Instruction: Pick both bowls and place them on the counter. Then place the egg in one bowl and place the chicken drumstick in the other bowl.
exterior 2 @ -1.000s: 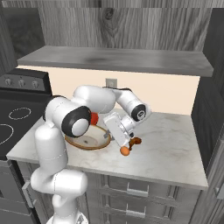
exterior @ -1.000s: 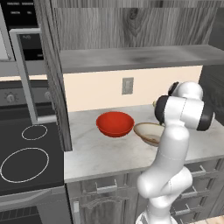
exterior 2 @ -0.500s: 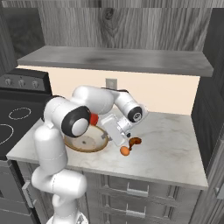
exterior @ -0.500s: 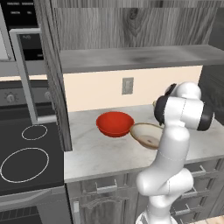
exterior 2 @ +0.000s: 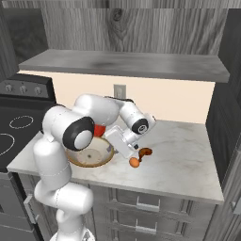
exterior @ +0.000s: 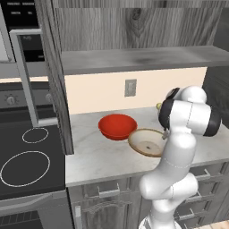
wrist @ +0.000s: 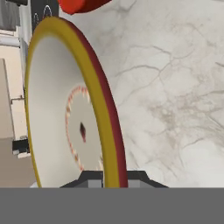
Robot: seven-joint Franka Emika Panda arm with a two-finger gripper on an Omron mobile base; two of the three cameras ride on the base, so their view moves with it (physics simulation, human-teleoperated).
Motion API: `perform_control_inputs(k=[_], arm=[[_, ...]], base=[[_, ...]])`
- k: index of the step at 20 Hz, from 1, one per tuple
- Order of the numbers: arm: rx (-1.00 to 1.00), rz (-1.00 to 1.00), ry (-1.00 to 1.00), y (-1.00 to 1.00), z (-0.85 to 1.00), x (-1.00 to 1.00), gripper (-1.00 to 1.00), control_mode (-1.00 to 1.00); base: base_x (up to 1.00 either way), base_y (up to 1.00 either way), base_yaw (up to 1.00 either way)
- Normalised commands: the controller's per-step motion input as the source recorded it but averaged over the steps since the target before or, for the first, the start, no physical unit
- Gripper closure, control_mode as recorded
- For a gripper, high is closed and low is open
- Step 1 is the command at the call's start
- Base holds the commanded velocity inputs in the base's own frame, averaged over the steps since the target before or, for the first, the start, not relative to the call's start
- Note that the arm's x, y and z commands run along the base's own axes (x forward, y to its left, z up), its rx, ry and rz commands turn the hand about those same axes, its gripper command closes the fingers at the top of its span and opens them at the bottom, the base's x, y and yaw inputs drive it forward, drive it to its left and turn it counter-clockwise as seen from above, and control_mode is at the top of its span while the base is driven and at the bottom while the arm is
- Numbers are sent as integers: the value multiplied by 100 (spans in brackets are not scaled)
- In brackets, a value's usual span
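Beige bowl (wrist: 65,118) sits near the counter's (exterior 2: 188,164) front edge, rim pinched in the pincer (wrist: 111,177), apparently being set down beside the red bowl (exterior: 117,126). Egg (exterior 2: 134,162) and chicken drumstick (exterior 2: 145,152) wait alongside, the drumstick's long axis slanting toward the front edge.

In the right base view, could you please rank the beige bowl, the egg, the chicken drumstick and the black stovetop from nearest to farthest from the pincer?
1. Beige bowl: its rim is gripped in the pincer, on the pincer's stove side.
2. Egg and chicken drumstick: both on the counter just past the hand, away from the stove; too close to call.
3. Black stovetop: far left.
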Motion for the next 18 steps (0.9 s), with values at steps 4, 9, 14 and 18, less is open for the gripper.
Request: perform_control_inputs(k=[4, 9, 14, 18], arm=[[-9, -3, 0, 4, -26, 11, 100, -100], [-4, -3, 0, 1, -24, 16, 100, -100], [-2, -4, 0, 5, -20, 24, 100, -100], [0, -3, 0, 7, -19, 16, 100, -100]], base=[[0, 0, 0], [0, 0, 0], [0, 0, 0], [0, 0, 0]])
